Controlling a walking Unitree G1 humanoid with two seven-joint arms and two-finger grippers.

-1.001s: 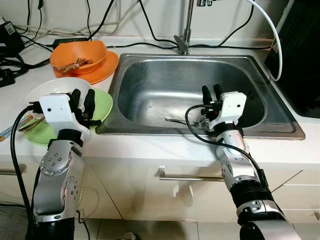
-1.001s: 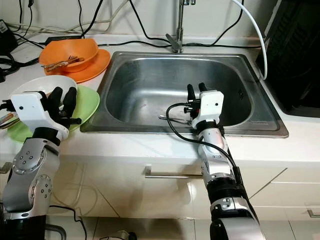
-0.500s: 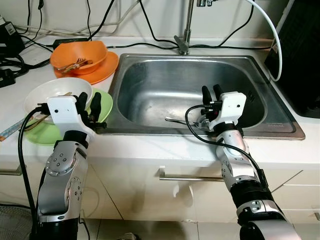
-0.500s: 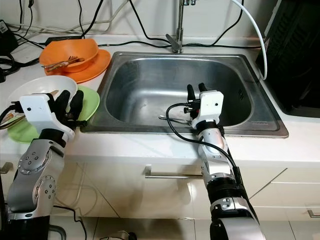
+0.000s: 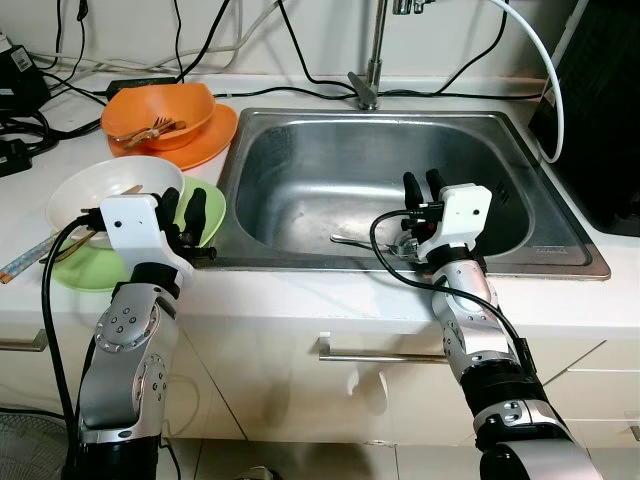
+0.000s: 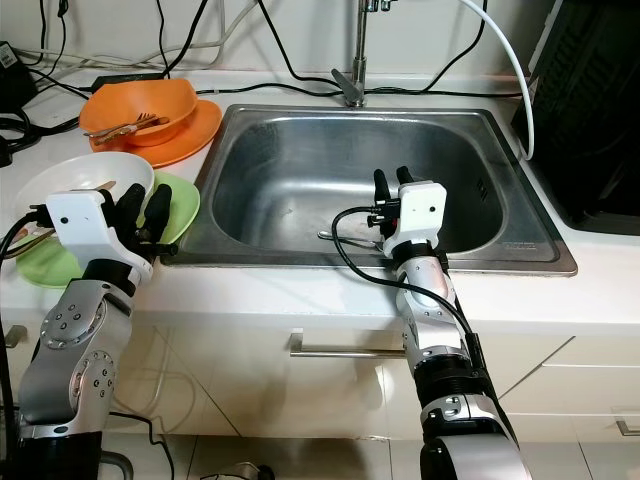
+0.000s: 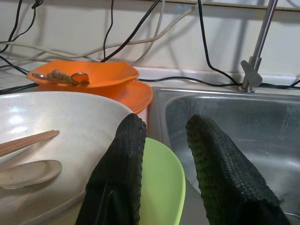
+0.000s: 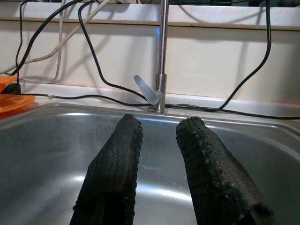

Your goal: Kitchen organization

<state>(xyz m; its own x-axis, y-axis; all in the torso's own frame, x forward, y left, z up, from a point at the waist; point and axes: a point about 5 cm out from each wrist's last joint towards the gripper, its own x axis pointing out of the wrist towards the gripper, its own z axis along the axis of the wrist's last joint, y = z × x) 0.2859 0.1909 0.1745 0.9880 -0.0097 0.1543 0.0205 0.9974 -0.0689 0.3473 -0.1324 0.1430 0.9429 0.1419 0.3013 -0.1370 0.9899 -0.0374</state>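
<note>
A white bowl holding chopsticks and a spoon sits on a green plate on the counter left of the sink. My left gripper is open, hovering over the green plate's right rim beside the bowl, with nothing between its fingers. Behind, an orange bowl with cutlery rests on an orange plate. My right gripper is open and empty above the sink's front part. A piece of metal cutlery lies on the sink bottom just left of it.
The faucet rises behind the sink. Black cables trail along the back of the counter, and a white hose hangs at the right. A dark appliance stands at the far right. A drawer handle runs below the counter edge.
My left gripper has shifted right, from over the white bowl's edge to the green plate's rim near the sink. The right arm has stayed still.
</note>
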